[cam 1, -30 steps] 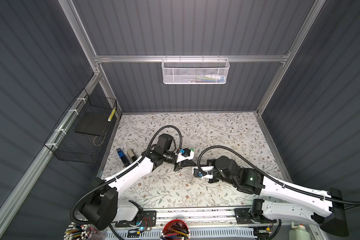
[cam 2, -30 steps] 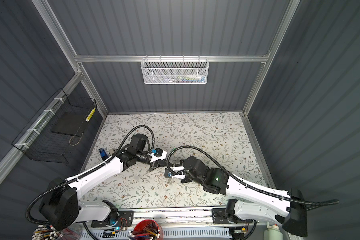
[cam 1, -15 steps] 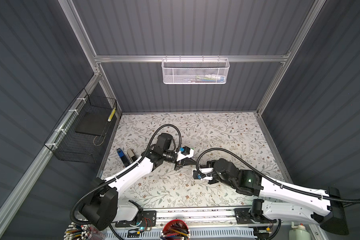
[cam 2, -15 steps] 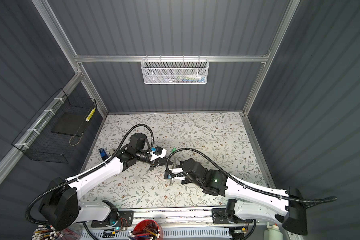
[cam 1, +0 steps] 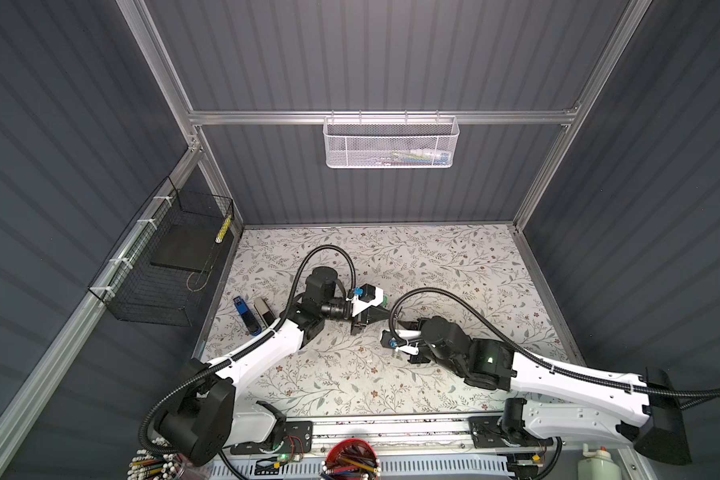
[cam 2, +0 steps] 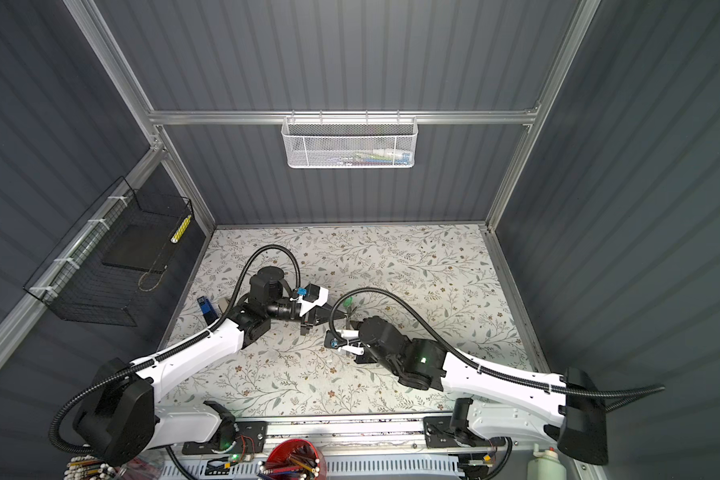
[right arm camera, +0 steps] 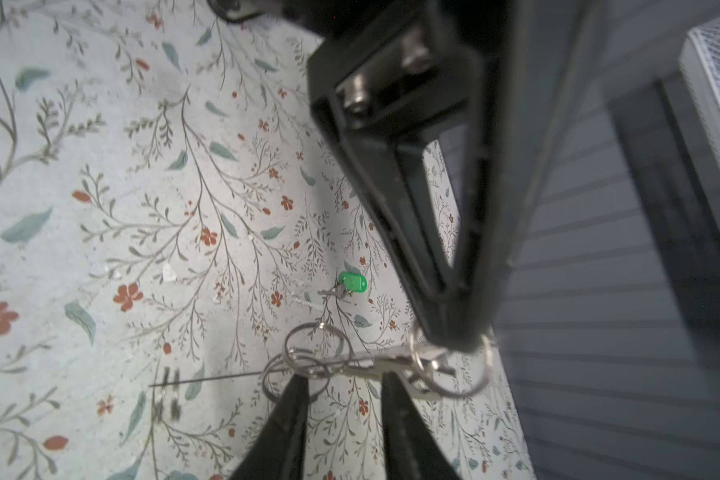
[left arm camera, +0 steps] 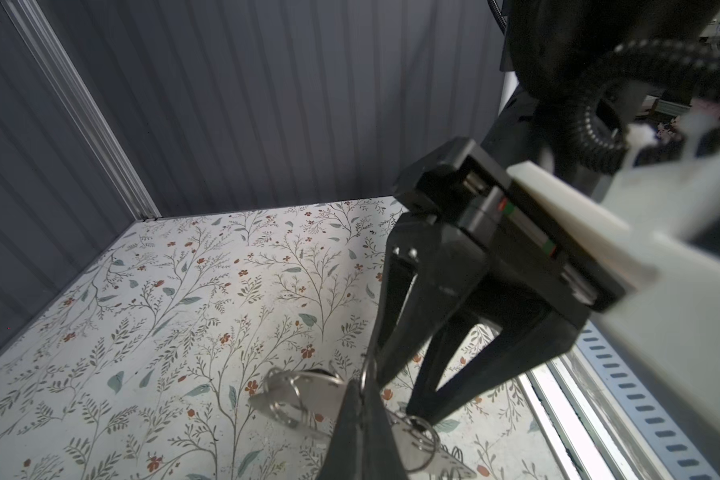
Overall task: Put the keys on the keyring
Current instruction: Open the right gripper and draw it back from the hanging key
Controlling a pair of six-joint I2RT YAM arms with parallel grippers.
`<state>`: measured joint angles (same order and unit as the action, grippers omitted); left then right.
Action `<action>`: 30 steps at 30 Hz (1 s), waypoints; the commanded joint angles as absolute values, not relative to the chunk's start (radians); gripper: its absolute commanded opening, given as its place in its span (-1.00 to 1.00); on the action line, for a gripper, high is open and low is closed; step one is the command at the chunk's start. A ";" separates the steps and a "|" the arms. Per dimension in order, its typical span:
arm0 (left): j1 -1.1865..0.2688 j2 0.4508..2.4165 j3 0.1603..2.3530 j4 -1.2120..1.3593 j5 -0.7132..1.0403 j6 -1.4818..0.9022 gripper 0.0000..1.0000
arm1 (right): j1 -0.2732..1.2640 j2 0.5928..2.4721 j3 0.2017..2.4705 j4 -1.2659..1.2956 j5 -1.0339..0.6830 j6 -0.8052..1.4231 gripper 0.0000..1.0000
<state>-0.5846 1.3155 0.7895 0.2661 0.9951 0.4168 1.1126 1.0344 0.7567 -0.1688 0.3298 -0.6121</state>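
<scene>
Right gripper (right arm camera: pixel 346 415) just opened, releasing keyring (right arm camera: pixel 375 365); left gripper (left arm camera: pixel 360 388) clenched on it; green key (right arm camera: pixel 352 284) unthreaded on counter (right arm camera: pixel 100 249).

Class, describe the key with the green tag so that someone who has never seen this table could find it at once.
On the floral table cover, look near the middle, just past the left gripper toward the back wall. A small silver key lies flat there. Its bright green tag sets it apart from the bare metal keyring held nearby.
</scene>
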 commanded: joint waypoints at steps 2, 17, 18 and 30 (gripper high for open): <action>-0.574 1.306 0.784 0.361 0.999 0.344 -1.00 | 1.038 0.905 0.689 -0.152 0.150 -0.402 -0.18; -0.574 1.316 0.768 0.516 1.016 0.236 -1.00 | 0.914 0.708 0.528 0.188 -0.095 -0.063 -0.36; -0.574 1.319 0.769 0.516 1.024 0.235 -1.00 | 0.913 0.706 0.530 0.198 -0.104 -0.057 -0.38; -0.574 1.335 0.766 0.561 1.098 0.219 -1.00 | 0.860 0.787 0.614 0.176 -0.161 -0.049 -0.53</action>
